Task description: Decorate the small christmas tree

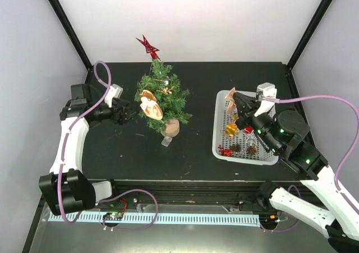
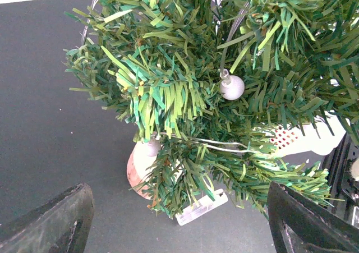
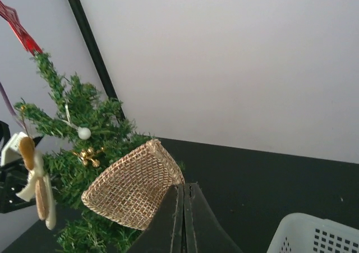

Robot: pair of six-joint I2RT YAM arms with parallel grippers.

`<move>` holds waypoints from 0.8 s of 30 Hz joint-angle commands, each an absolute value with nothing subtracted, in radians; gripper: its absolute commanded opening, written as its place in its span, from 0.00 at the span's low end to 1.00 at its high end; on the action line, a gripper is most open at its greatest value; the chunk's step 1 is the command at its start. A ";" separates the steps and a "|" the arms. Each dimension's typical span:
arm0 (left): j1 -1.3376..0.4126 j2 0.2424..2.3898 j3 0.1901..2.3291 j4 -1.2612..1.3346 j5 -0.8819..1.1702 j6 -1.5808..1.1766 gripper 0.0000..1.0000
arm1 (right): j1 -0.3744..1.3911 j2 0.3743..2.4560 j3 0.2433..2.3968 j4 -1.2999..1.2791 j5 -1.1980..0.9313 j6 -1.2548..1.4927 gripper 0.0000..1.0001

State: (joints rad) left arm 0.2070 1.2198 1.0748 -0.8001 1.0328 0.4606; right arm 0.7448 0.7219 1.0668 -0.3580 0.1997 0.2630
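Nearest the lens, in the right wrist view: right gripper (image 3: pixel 183 192) pinched fully shut, fingers flat together, on the lower edge of a tan fan-shaped woven-burlap ornament (image 3: pixel 132 194). From above, seen raised over the far-left corner of the white perforated plastic basket (image 1: pixel 220 143), itself set by the right edge of the black worktop (image 1: pixel 112 152). Inside the basket: a gold ornament (image 1: pixel 231 129), a small red ornament (image 1: pixel 226 151) at the near-left corner, two brown pine cones (image 1: pixel 252 150) along the near wall, plus another small piece too blurred to name. Across a strip of bare worktop to the left, about midway from front to back and a little left of centre: the small dark-green bristly christmas tree (image 1: pixel 162 93), upright on its round pale wooden stump base (image 1: pixel 171 127), long axis vertical, red star (image 1: pixel 147 45) at the tip. Already hung there: a cream-and-brown figure (image 1: pixel 150 106), a white ball (image 2: pixel 231 87) and a gold bow (image 3: pixel 87 152). Left gripper (image 1: pixel 127 115) just beside the tree's left flank, at mid-height, jaws spread wide with nothing held. Nearer the tree than the right, yet empty. Judged next: a carry of the burlap piece leftward, from over the basket to the right-hand branches, coming in side-on to the vertical trunk. No hanging loop visible, so hard to say how to hook it. Possible risk: a nudge tipping so light a tree.
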 commanded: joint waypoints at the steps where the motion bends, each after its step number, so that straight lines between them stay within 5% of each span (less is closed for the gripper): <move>1: 0.203 1.211 1.092 -0.803 1.037 0.482 0.85 | 0.736 0.712 1.024 -0.334 0.222 0.254 0.01; 14: 0.202 1.209 1.084 -0.792 1.035 0.471 0.85 | 0.549 0.806 1.012 -0.441 0.236 0.336 0.01; 24: 0.203 1.247 1.078 -0.774 1.033 0.441 0.85 | 0.549 1.136 1.356 -0.522 -0.140 0.566 0.01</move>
State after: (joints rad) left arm 0.2070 1.2240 1.0714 -0.7868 1.0248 0.4480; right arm 0.5537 1.0683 1.2209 -0.4915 0.0189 0.4129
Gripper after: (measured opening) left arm 0.853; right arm 0.015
